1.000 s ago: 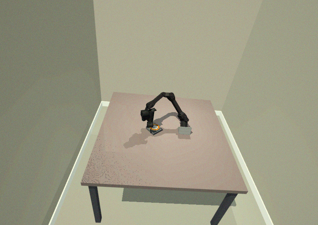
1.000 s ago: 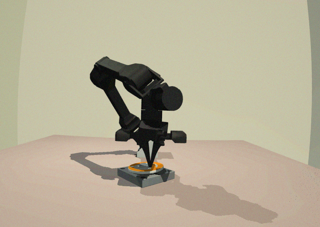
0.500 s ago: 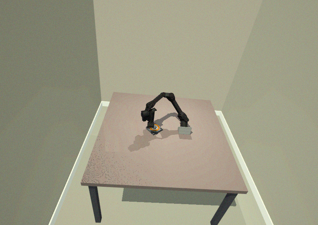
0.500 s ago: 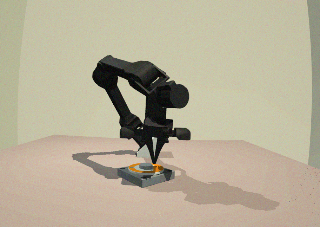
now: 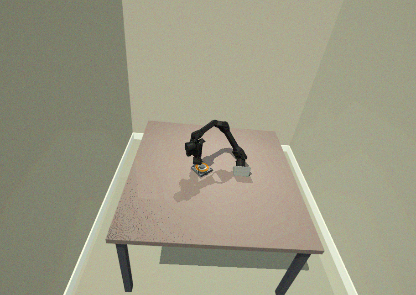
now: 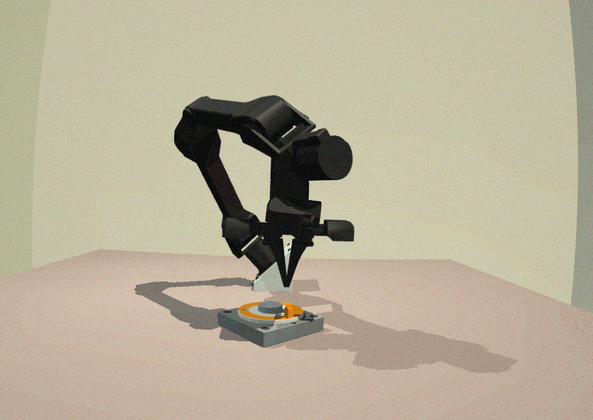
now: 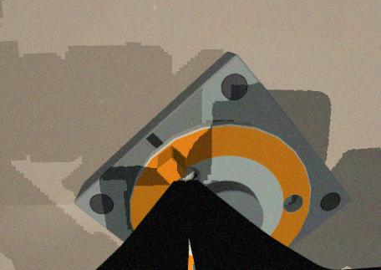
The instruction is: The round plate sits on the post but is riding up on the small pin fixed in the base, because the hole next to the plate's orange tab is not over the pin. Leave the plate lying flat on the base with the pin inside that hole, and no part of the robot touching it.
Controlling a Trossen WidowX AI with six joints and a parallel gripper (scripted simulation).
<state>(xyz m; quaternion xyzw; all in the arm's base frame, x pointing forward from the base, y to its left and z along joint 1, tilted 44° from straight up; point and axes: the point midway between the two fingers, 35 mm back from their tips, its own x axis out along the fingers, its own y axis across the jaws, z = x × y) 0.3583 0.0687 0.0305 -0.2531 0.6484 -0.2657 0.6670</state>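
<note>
The hand (image 6: 287,283) is seen fully closed, holding nothing, raised clear above the round plate (image 6: 270,312). Directly below its fingertips, the plate is seated on the grey base (image 6: 270,331), around the post (image 6: 269,306).

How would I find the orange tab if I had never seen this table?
Look for the black robot arm on the brownish table; below its shut pincer sits a grey square block with a round orange plate on top. The orange tab is the little raised bump on that plate's ring, the only orange part sticking up from the flat orange.
</note>
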